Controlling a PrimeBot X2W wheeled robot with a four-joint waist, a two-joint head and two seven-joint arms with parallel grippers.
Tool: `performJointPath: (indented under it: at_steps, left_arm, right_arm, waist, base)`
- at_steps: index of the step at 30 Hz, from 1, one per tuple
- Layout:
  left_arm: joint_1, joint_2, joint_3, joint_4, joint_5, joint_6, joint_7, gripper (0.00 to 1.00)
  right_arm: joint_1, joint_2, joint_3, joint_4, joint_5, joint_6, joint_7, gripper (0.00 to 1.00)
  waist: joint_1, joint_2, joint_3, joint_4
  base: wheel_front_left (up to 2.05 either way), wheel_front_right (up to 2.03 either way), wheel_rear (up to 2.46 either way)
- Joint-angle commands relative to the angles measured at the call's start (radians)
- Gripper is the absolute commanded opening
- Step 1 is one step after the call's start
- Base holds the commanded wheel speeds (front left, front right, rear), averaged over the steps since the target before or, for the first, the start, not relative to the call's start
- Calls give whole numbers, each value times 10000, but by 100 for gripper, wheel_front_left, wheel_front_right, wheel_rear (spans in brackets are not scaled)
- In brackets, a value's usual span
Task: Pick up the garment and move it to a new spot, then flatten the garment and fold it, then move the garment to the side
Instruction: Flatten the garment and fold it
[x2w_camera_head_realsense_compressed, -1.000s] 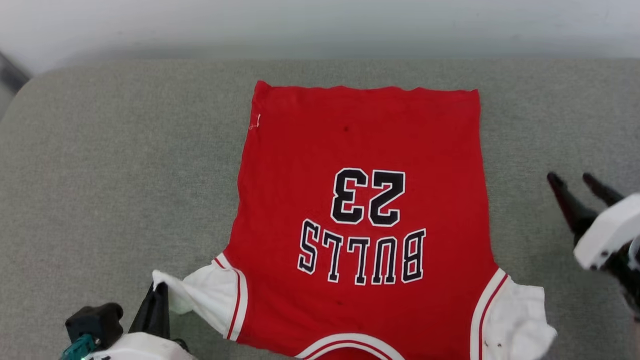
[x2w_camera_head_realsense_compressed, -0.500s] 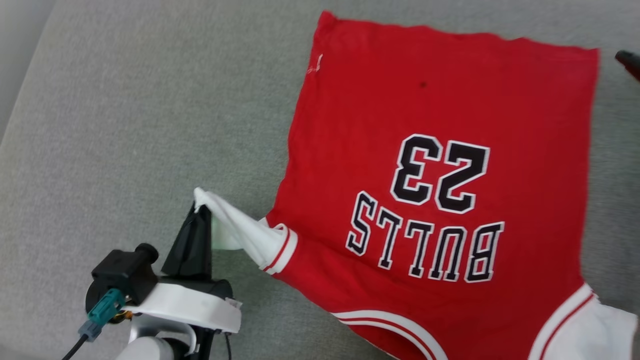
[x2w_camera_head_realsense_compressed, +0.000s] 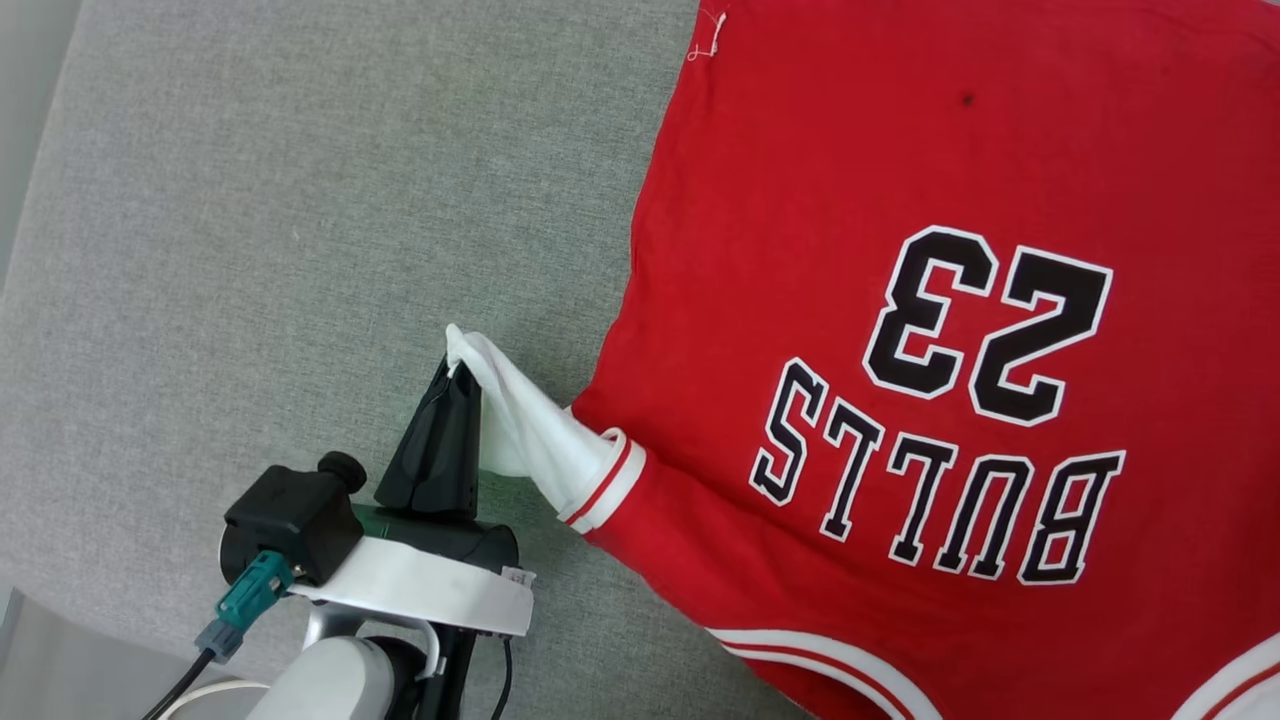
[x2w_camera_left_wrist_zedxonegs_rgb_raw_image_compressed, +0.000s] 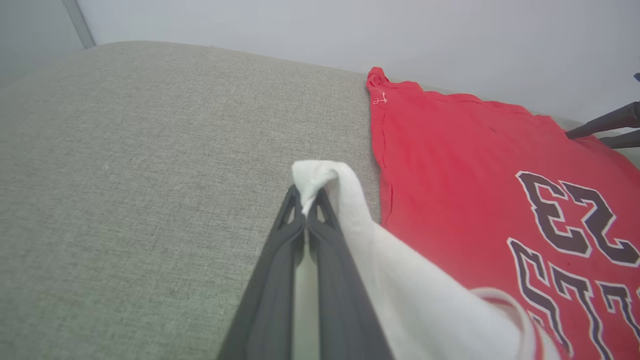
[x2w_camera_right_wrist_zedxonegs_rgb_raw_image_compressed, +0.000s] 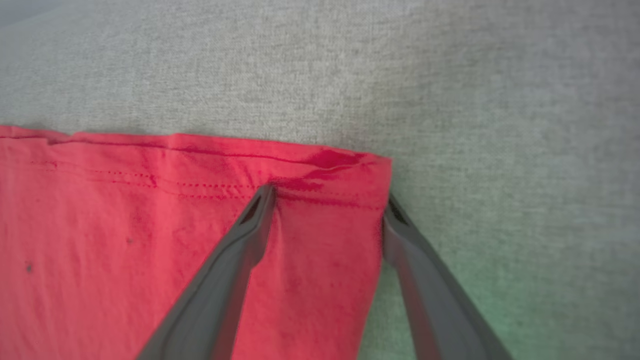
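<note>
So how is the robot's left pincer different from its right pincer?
The left pincer is shut, while the right pincer is wide open. The left pincer grips the white sleeve and holds its tip up off the grey cushion; the right pincer grips nothing, its fingers straddling a hem corner of the red shirt. Both have two long dark fingers and are at the same shirt.

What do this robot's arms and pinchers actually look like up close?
The left gripper and the right gripper each have two long, slim dark grey fingers tapering to slotted tips. The left wrist carries a white shell and a black boxy module with a teal connector and a black cable, above a pale silver forearm.
</note>
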Motion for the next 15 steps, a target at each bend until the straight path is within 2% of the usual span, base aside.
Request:
performJointPath:
  at_steps: [1,2,3,10,13,15]
  left_arm:
    - [-87,-34,19,81,13,-31,-75,0]
    - [-105,-61,39,112,7,-31,-104,0]
    - [-123,-78,53,148,2,-40,-121,0]
    - [-103,-105,79,333,-29,-53,-178,0]
    - [6,-3,127,411,-39,17,-135,0]
    - [66,84,161,466,-73,13,-71,0]
  right_arm:
    - [850,562,-62,816,-104,-11,552,76]
    - [899,617,-82,844,-185,-11,717,33]
    - [950,667,-116,856,-240,-11,848,0]
    - [608,548,80,198,-300,-8,657,0]
    - [412,241,786,-383,-96,-8,201,0]
    - [418,-210,1638,-813,-51,-9,-117,0]
  waist:
    - [0,0,9,19]
    - [0,0,2,16]
    - [0,0,-15,16]
    - [0,0,-301,-23]
    - [0,0,-627,-151]
    - [0,0,-884,-291]
  base:
    - [0,0,0]
    - [0,0,0]
    - [0,0,0]
    - [0,0,0]
    - [0,0,0]
    - [0,0,0]
